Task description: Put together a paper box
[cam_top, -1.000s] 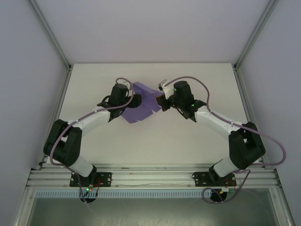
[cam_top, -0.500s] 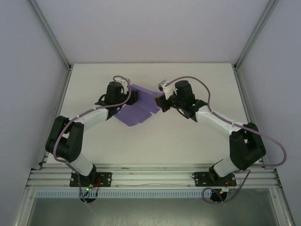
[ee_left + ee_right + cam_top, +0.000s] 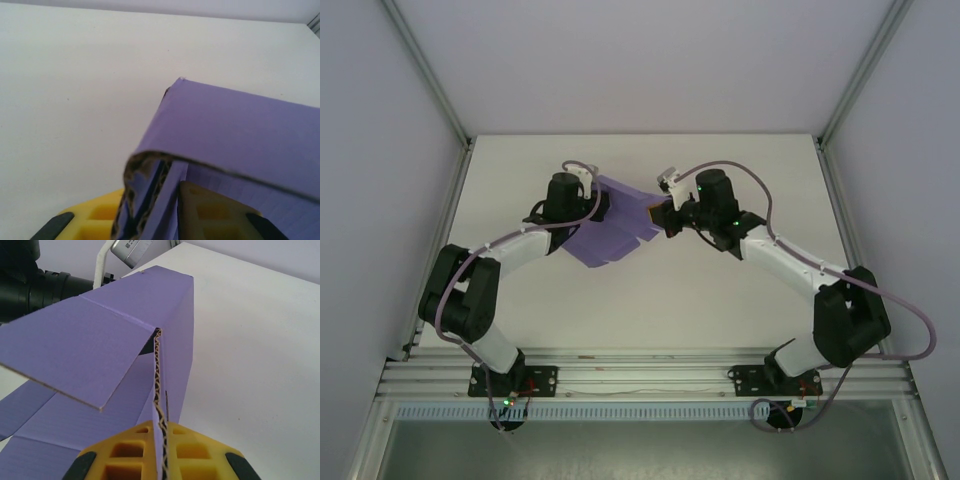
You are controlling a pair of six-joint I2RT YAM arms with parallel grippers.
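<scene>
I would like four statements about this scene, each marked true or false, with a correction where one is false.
1. The right fingers pinch an edge of the purple box. True.
2. The left fingers hang open, apart from the box. False: they are shut on a folded part of it.
3. The box is fully closed. False: one flap sticks out and other panels lie spread open.
4. The table is white. True.

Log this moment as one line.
stage: mid-assembly | paper box: partly folded, flaps open | left claw: shut on paper box | right claw: shut on paper box
</scene>
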